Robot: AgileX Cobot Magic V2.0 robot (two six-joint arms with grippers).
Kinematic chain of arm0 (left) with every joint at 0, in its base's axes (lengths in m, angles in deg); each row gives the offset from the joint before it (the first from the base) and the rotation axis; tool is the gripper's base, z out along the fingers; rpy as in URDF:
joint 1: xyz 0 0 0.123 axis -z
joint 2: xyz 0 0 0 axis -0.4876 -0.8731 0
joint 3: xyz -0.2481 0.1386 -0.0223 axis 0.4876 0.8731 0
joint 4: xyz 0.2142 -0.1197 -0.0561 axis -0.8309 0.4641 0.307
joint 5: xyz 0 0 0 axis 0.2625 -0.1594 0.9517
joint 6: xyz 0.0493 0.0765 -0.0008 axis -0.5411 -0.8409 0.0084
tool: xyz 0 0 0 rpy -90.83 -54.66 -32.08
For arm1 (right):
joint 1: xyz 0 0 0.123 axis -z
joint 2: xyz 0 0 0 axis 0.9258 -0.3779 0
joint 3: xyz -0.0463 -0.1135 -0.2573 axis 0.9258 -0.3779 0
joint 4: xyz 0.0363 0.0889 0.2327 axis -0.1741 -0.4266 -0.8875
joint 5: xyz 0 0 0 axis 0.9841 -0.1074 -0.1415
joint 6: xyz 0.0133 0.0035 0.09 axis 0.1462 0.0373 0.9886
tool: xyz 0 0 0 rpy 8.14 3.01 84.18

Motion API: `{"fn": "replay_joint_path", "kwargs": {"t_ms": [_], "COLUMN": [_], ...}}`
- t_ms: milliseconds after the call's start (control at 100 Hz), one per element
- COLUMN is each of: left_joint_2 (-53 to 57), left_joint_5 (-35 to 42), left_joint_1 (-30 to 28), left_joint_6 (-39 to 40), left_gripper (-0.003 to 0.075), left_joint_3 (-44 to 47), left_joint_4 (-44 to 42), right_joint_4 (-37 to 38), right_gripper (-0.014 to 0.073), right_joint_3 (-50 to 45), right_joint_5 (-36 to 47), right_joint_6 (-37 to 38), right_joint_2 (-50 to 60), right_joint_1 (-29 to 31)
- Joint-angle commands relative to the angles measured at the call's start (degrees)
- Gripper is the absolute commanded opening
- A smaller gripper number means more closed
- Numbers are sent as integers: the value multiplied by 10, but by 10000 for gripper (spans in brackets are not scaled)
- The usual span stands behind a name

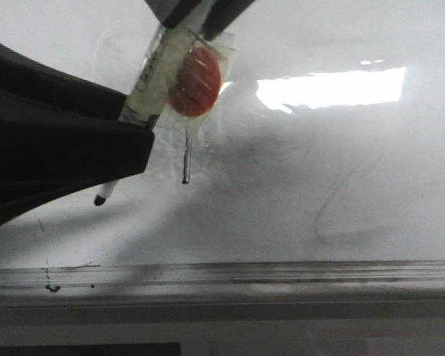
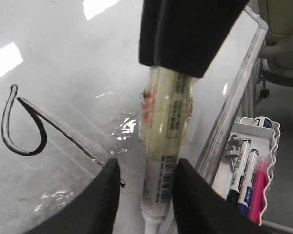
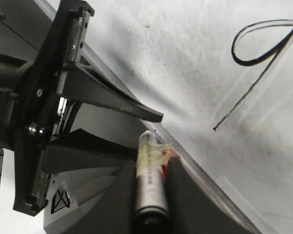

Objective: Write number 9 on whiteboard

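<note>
The number 9 point(image 2: 24, 134) is drawn in black on the whiteboard point(image 2: 63, 58), a narrow loop with a long straight stem. It also shows in the right wrist view point(image 3: 256, 53). In the front view only the stem's end point(image 1: 186, 163) shows below the tape. My right gripper point(image 3: 154, 170) is shut on a pale marker point(image 3: 149, 180) with a red patch point(image 1: 196, 81) taped to it. The marker's black tip point(image 1: 100, 199) points down near the board's lower part. My left gripper point(image 2: 146, 165) is open, its fingers either side of the marker point(image 2: 163, 126) with a gap on one side only.
The board's grey metal bottom rim point(image 1: 282, 274) runs across the front. A white tray point(image 2: 271, 146) beyond the rim holds several markers point(image 2: 249, 175). A bright glare patch point(image 1: 334, 87) lies on the board. The left arm's dark body point(image 1: 52, 148) fills the front view's left side.
</note>
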Motion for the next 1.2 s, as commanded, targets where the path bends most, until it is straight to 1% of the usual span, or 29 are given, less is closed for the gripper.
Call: {"fn": "replay_joint_path", "kwargs": {"t_ms": [0, 130, 240, 290, 360, 410, 430, 480, 530, 580, 640, 710, 760, 770, 810, 910, 1040, 1190], "left_joint_2": [3, 3, 3, 3, 3, 3, 3, 4, 6, 13, 20, 33, 43, 44, 52, 62, 58, 46], "left_joint_5": [43, 42, 41, 41, 38, 33, 28, 15, 2, -10, -22, -27, -28, -28, -28, -33, -51, -86], "left_joint_1": [4, 4, 4, 4, 4, 4, 4, 4, 4, 4, 4, 4, 2, 2, 1, 1, -9, -30], "left_joint_6": [5, 5, 5, 5, 6, 21, 32, 57, 79, 95, 95, 95, 94, 93, 88, 80, 76, 69], "left_gripper": [139, -22, -20, -20, -20, -20, -20, -20, -20, -20, -20, -20, -20, -20, -21, -21, -21, -21], "left_joint_3": [-18, -18, -18, -18, -18, -18, -18, -18, -18, -18, -18, -18, -18, -18, -18, -18, -18, -18], "left_joint_4": [3, 3, 2, 2, 13, 31, 40, 65, 89, 113, 159, 244, 322, 322, 370, 415, 495, 496], "right_joint_4": [-17, -35, -37, -37, -36, -34, -34, -34, -32, -30, -29, -29, -29, -29, -29, -29, -29, -29], "right_gripper": [-63, -63, -62, -44, 44, 154, 185, 307, 394, 441, 437, 428, 423, 422, 417, 418, 417, 417], "right_joint_3": [20, 20, 20, 20, 20, 20, 20, 20, 20, 20, 20, 20, 20, 20, 20, 20, 20, 20], "right_joint_5": [30, 40, 39, 39, 34, 32, 32, 35, 39, 41, 41, 39, 37, 37, 35, 33, 31, 32], "right_joint_6": [0, 0, 0, 0, 0, 0, 0, 0, 0, 0, 0, 0, 0, 0, 0, 0, 0, 1], "right_joint_2": [10, 10, 10, 10, 10, 10, 10, 10, 10, 10, 10, 10, 10, 10, 10, 10, 10, 10], "right_joint_1": [-1, -1, -1, -1, -1, -1, -1, -1, -1, -1, -1, -1, -1, -1, -1, -1, -1, -1]}}
